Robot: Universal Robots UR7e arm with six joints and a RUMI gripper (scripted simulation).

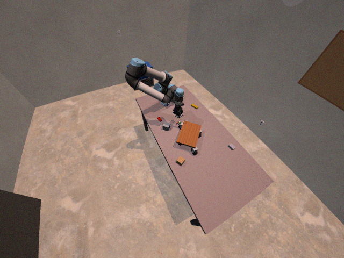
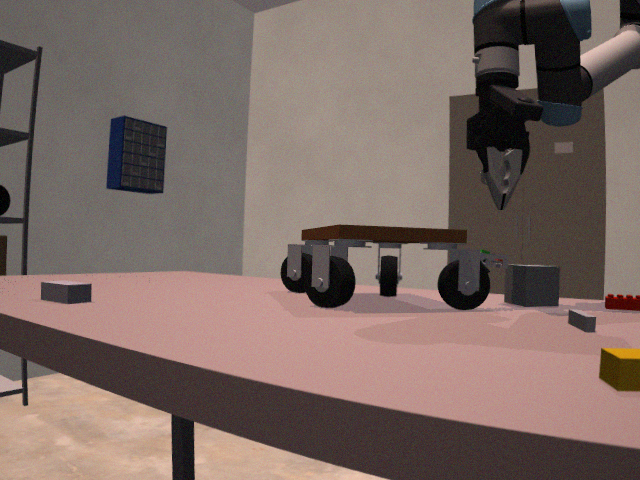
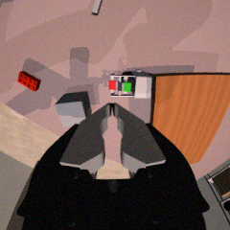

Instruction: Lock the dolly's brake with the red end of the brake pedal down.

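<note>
Pink table (image 2: 217, 335), grey walls, shelf rack (image 2: 31, 155), dolly (image 2: 385, 234) on all 4 wheels

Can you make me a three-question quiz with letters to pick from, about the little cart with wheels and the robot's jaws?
1. Where is the gripper?
A. Above the brake pedal end of the dolly
B. Under the table
C. Resting on the yellow block

2. What colours are the pedal's two ends?
A. Blue and yellow
B. Red and green
C. Black and white

3. How are the jaws?
A. Wide open
B. Shut on the dolly
C. Shut, holding nothing

Answers:
1 A, the exterior view shows it hanging over that corner.
2 B, the wrist view shows a red and a green patch.
3 C, the tips meet in free air.
</note>
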